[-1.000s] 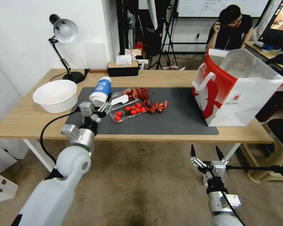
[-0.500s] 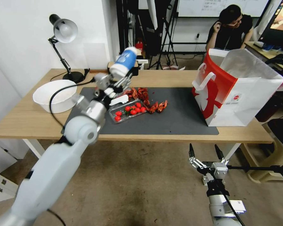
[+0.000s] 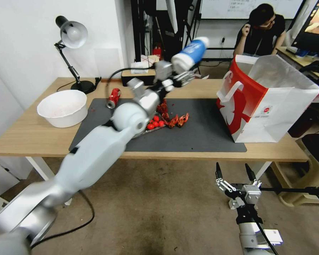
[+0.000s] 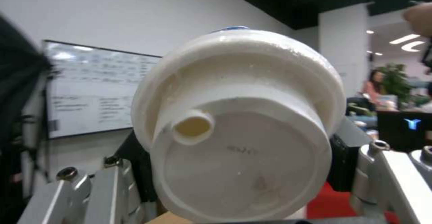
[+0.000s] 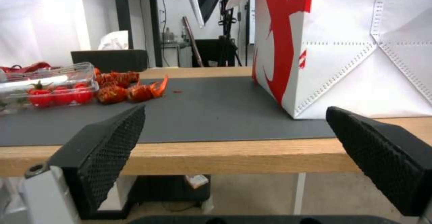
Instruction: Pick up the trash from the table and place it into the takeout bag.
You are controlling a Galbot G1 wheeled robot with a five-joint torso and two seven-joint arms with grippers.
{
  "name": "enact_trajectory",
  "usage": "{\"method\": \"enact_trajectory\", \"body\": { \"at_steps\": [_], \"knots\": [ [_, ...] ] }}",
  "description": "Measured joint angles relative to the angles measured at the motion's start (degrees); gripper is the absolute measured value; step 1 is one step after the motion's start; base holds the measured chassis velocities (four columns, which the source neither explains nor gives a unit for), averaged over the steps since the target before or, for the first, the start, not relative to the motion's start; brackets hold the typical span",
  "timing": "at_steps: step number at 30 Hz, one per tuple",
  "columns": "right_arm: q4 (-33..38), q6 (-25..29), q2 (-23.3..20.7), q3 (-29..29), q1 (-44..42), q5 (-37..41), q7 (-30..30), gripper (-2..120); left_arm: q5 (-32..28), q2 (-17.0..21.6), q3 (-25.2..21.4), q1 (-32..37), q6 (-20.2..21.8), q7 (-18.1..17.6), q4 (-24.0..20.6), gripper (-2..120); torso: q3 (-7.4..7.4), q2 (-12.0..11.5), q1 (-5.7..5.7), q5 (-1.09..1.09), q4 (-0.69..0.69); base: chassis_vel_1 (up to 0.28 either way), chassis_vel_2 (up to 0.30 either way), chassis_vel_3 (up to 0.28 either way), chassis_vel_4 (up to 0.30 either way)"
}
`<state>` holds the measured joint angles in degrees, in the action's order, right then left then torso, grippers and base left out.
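My left gripper [image 3: 179, 76] is shut on the blue-and-white paper cup [image 3: 189, 54], held tilted high over the back of the table [image 3: 32, 134], left of the takeout bag [image 3: 269, 102]. Up close, the left wrist view shows the cup's white lid [image 4: 238, 126] between the fingers. A red soda can [image 3: 113, 97] lies on its side at the dark mat's [image 3: 202, 131] back left corner. My right gripper [image 3: 235, 173] is open just in front of the table's front edge, facing the bag [image 5: 351, 45].
A large white bowl [image 3: 62, 107] sits at the left. A clear tray of red tomatoes [image 5: 49, 89] and red crayfish shells [image 3: 173, 118] lie mid-mat. A desk lamp [image 3: 72, 39] and tissue box [image 3: 138, 76] stand at the back.
My left arm has swung up and to the right with the cup, from over the tomato tray toward the bag. The soda can has come into sight. The right arm has barely moved.
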<state>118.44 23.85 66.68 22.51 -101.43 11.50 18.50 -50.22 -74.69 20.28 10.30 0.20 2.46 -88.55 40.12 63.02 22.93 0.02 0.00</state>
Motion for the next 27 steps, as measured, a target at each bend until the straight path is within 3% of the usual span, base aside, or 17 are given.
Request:
{"method": "enact_trajectory", "body": {
  "at_steps": [3,8,13,16,22,27],
  "knots": [
    [-0.2,0.2,0.2,0.0,-0.1,-0.2,-0.1,100,1.6,-5.4,4.5,-5.3,-0.2,1.4,5.0,64,-0.01,0.0,0.00,0.01,-0.02,0.000,0.000,0.000,0.000],
    [-0.6,1.0,0.5,0.1,-0.5,-0.3,-0.1,100,3.6,-10.4,9.9,-10.7,-0.4,2.6,11.2,64,-0.01,0.0,0.00,-0.01,-0.01,0.000,0.000,0.000,0.000],
    [-0.9,1.5,0.6,0.2,-0.7,-0.3,-0.1,100,5.0,-12.4,13.3,-13.7,-0.6,3.2,15.3,64,-0.01,0.0,0.00,-0.01,0.00,0.000,0.000,0.000,0.000],
    [-1.1,2.2,0.5,0.4,-1.0,-0.3,-0.1,100,11.1,-14.7,17.6,-17.0,-0.5,3.4,21.0,64,-0.01,0.0,0.00,-0.01,0.01,0.000,0.000,0.000,0.000],
    [-1.7,2.4,0.0,0.5,-0.7,-0.2,0.0,100,17.1,-16.0,20.9,-20.3,1.2,4.3,24.5,64,-0.01,0.0,-0.01,-0.02,0.01,0.000,0.000,0.000,0.000],
    [-2.7,2.4,-0.3,0.5,0.1,0.0,0.1,100,17.8,-16.7,21.4,-21.3,1.8,4.6,25.6,81,-0.01,0.0,0.00,-0.02,0.01,0.000,0.000,0.000,0.000]
  ]
}}
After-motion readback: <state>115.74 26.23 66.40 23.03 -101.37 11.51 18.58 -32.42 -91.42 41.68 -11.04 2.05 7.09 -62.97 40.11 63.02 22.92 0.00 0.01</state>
